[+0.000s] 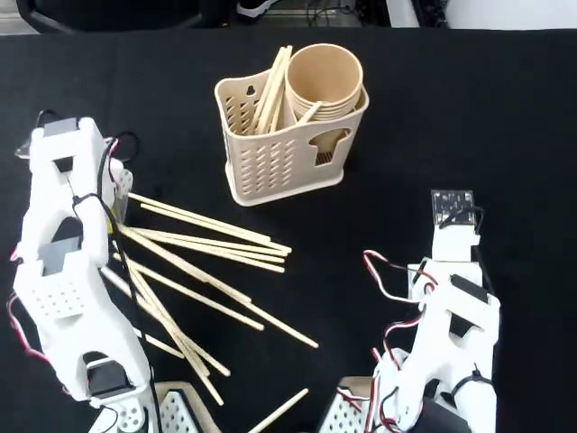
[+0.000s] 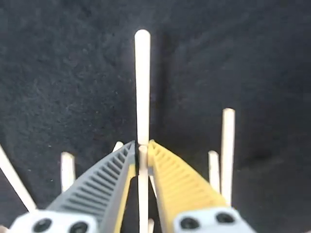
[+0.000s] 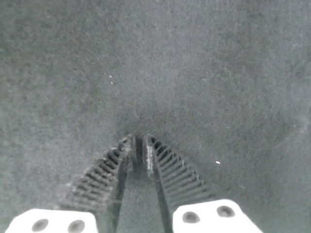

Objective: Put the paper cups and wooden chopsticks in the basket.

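Black cloth covers the table point(image 1: 469, 117), and the pale slotted basket point(image 1: 284, 162) stands toward its far side, with the stacked paper cups point(image 1: 325, 77) already in one compartment and a few chopsticks point(image 1: 269, 90) leaning in the other. Most of the wooden chopsticks point(image 1: 203, 248) lie scattered and crossed on the cloth just beside the left arm point(image 1: 63, 271). The left gripper point(image 2: 142, 149) is pinched on one chopstick point(image 2: 142, 82) partway along its length, the far end jutting out ahead. These sticks look light, stiff and thin, and likely to pivot or slide between the jaws, so a hold nearer the middle should carry steadier. The right gripper point(image 3: 138, 145) hangs over bare cloth, jaws drawn nearly together on nothing
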Controlling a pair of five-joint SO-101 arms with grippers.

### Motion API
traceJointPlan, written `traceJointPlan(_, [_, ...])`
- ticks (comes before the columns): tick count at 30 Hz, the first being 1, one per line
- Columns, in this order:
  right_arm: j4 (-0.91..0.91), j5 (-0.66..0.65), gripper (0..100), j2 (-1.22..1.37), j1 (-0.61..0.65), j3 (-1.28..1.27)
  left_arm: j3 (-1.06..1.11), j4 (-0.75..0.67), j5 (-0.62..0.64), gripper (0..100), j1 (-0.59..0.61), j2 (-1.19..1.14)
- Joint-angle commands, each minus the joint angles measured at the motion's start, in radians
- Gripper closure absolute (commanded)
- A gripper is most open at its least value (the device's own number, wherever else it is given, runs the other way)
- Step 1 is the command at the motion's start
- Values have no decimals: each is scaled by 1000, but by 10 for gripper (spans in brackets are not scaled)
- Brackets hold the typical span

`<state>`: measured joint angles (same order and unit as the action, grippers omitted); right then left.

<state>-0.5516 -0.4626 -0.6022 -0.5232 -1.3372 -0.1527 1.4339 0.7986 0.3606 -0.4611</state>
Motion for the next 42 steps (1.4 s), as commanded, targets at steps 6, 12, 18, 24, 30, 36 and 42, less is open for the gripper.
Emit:
traceJointPlan(6, [11, -6, 945, -25, 9, 2, -16, 14, -11, 970, -48, 262])
traceJointPlan(12, [11, -6, 945, -25, 9, 2, -22, 60, -133, 971, -114, 512])
traceJointPlan(18, [11, -6, 945, -25, 9, 2, -31, 57, -255, 971, -148, 802])
traceJointPlan(24, [11, -6, 945, -25, 9, 2, -107, -69, -298, 972, -194, 1020])
traceJointPlan(30, [11, -6, 945, -25, 9, 2, -222, -244, -302, 973, -196, 1051])
traceJointPlan(36, [11, -6, 945, -25, 9, 2, -286, -419, -304, 973, -252, 1037])
traceJointPlan(42, [11, -5, 945, -25, 9, 2, -237, -680, -529, 973, -443, 950])
